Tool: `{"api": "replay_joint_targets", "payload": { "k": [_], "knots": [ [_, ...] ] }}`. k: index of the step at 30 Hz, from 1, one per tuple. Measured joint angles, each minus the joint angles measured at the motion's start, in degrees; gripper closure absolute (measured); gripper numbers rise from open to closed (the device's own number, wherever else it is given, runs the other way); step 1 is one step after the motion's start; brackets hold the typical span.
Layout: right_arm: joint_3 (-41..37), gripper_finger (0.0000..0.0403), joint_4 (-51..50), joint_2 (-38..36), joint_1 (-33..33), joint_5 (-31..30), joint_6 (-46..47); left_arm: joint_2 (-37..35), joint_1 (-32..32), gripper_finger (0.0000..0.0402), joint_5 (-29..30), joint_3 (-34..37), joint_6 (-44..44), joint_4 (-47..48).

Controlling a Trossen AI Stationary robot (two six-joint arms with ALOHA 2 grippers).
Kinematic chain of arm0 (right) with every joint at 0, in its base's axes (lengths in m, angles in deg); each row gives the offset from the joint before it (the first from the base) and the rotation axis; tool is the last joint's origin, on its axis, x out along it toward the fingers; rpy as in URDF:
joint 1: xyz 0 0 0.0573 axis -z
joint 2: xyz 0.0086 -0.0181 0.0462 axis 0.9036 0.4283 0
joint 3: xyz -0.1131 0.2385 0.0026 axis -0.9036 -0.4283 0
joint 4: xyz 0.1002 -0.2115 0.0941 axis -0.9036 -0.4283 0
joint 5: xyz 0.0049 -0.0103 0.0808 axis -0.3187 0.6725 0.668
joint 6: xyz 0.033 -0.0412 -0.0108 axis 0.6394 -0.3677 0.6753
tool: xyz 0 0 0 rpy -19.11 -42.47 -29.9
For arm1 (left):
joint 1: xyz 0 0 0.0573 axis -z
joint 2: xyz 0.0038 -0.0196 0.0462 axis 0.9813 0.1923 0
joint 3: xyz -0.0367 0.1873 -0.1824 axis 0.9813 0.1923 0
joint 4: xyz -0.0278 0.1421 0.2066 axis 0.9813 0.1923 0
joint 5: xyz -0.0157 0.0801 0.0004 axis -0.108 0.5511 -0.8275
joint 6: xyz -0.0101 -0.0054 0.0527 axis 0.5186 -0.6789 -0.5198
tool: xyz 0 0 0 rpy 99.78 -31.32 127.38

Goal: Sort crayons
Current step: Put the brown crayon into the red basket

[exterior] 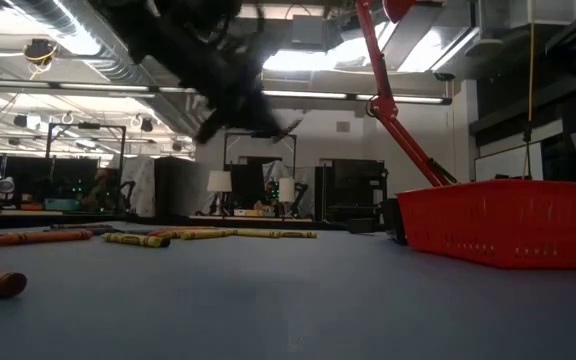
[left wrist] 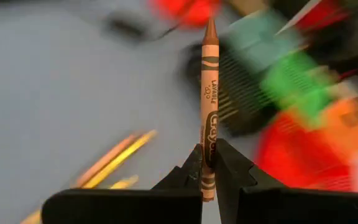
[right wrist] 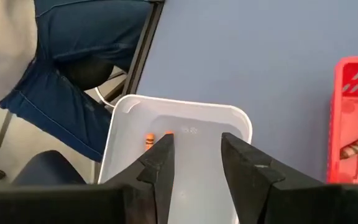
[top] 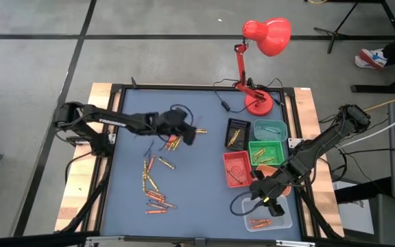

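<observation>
The left gripper [left wrist: 208, 163] pinched a brown crayon [left wrist: 209, 93]; blur hid the trays behind. The right gripper [right wrist: 196, 155] stood spread over a white tray [right wrist: 185, 124], its fingers covering part of the tray.

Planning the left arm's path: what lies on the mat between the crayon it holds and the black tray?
In the high view, yellow crayons lie on the blue mat between the left gripper, shut on a crayon, and the black tray.

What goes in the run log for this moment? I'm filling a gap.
left gripper: shut on brown crayon, lifted over mat | right gripper: open above white tray | loose crayons remain on mat
</observation>
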Motion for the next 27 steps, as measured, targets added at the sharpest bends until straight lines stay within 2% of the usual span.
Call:
{"api": "replay_joint_targets", "payload": {
  "k": [6, 10, 12, 17, 21, 27],
  "knots": [
    [0.0, 0.0271, 0.2, 0.0, 0.0, -7.1, -3.3, 8.7, 8.2, 0.0399, 6.4, 0.0, -5.1, -27.5],
    [0.0, 0.0271, 0.1, 0.0, 0.0, -9.0, -5.2, 16.2, 12.0, 0.0399, 6.7, -0.1, -8.0, -44.8],
    [0.0, 0.0271, 0.1, 0.0, 0.0, -9.1, -6.0, 20.0, 13.5, 0.0399, 6.7, -1.1, -8.8, -49.8],
    [0.0, 0.0271, 0.1, 0.0, 0.0, -11.1, -7.6, 28.6, 15.7, 0.0399, 6.7, -8.3, -9.5, -51.0],
    [0.0, 0.0271, -0.2, 0.0, 0.0, -13.8, -7.7, 34.8, 16.5, 0.0399, 6.1, -14.9, -13.4, -50.4],
    [0.0, 0.0271, -0.7, 0.0, 0.0, -14.1, -7.6, 40.0, 16.6, 0.038, 6.0, -20.9, -17.6, -47.3]
  ]
}}
